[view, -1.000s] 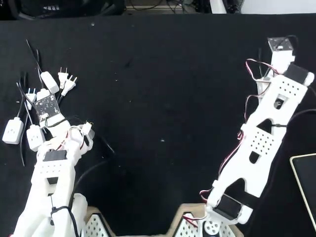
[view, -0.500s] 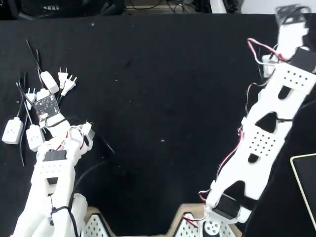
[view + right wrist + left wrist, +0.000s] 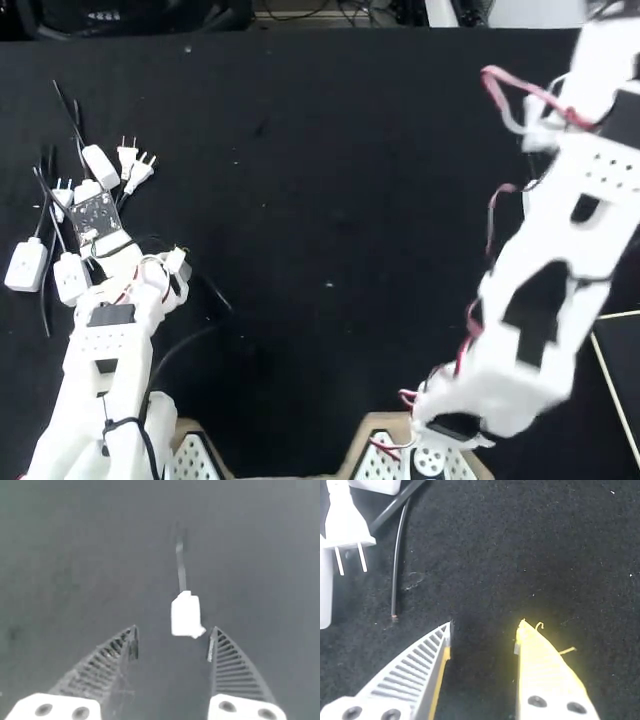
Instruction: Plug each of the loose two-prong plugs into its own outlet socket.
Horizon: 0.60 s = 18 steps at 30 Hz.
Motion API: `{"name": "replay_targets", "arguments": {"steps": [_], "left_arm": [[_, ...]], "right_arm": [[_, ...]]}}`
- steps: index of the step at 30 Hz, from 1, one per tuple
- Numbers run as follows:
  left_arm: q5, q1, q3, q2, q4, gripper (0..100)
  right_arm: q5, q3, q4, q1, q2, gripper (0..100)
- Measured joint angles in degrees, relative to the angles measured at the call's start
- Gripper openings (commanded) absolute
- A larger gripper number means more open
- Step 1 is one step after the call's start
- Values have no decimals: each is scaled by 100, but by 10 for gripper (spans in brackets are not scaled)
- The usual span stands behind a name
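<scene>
Now the left hand hangs with fingers apart above bare tabletop. Just beside it lies a white plug, lengthwise along the fingers, prongs aimed back toward the arm. The right hand is spread apart, with a blurred white block beyond its tips.

A black table carries white two-prong plugs, outlet sockets and black cords, clustered at one side.
</scene>
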Motion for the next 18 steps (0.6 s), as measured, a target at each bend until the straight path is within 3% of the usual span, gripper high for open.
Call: {"name": "replay_targets", "arguments": {"steps": [6,14,18], "left_arm": [[0,0,0,0,0,213],[0,0,-70,0,0,213],[0,0,-132,0,0,213]], "right_arm": [[-44,3297,-387,-1011,-2426,208],[-141,7508,-2031,-2251,-5398,208],[-580,9204,-3103,-2919,-6022,208]]}}
